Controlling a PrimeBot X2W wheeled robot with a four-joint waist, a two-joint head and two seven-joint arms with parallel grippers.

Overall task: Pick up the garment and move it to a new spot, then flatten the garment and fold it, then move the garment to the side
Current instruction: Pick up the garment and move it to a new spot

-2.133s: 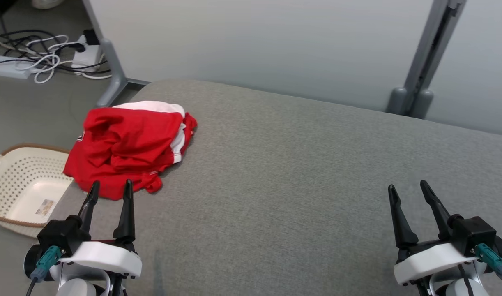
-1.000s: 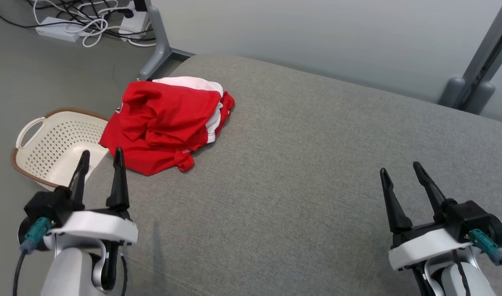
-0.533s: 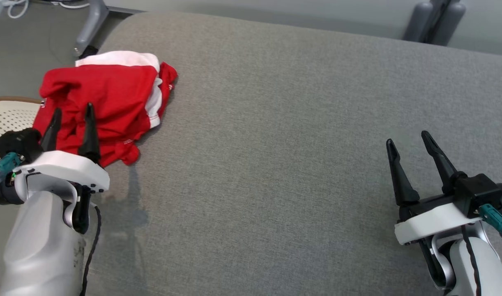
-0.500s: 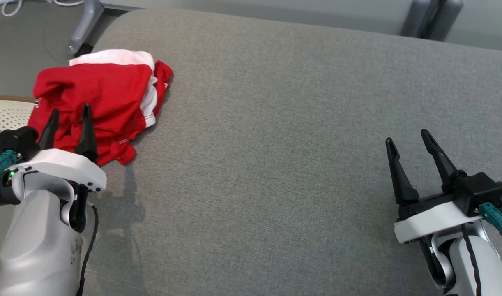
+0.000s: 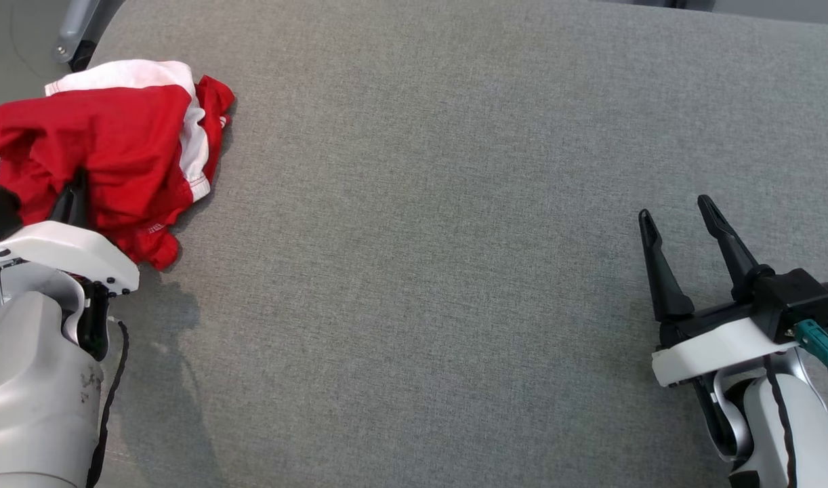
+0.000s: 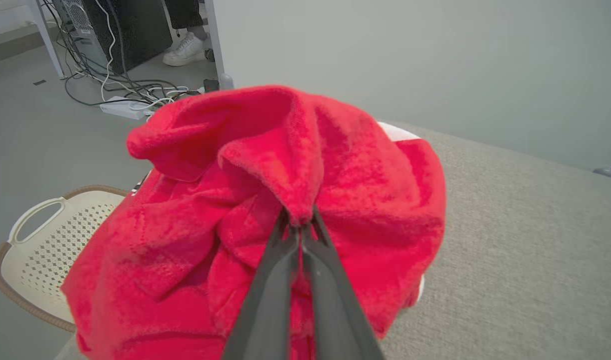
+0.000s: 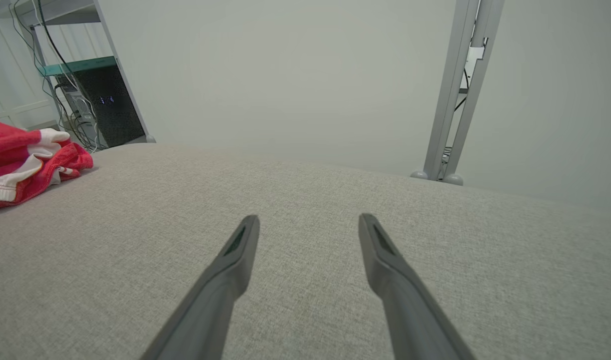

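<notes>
1. The garment (image 5: 109, 156), red with a white band along its far-right side, lies bunched at the far left corner of the cushion (image 5: 421, 237). Its left edge reaches the cushion's edge. We can make out no clear long axis in the heap.
2. The left gripper (image 6: 300, 222) is right at the garment. Its fingers are pressed together on a raised red fold near the top of the heap, so we judge the pinch made and the lift not yet begun.
3. The bare cushion lies to the right of the heap. We judge the carry should go that way, up first so that the hanging cloth clears the surface.
4. The right gripper (image 5: 676, 209) stands well apart at the near right, jaws wide and holding nothing. The left arm is much the nearer one.
5. There is small white print on the near red hem and a tag at the left edge. Both are too small for us to read, and we see no brand.
6. Beyond the cushion's left edge a pale perforated basket (image 6: 40, 240) sits on the floor, with cables (image 6: 120, 100) farther off.
</notes>
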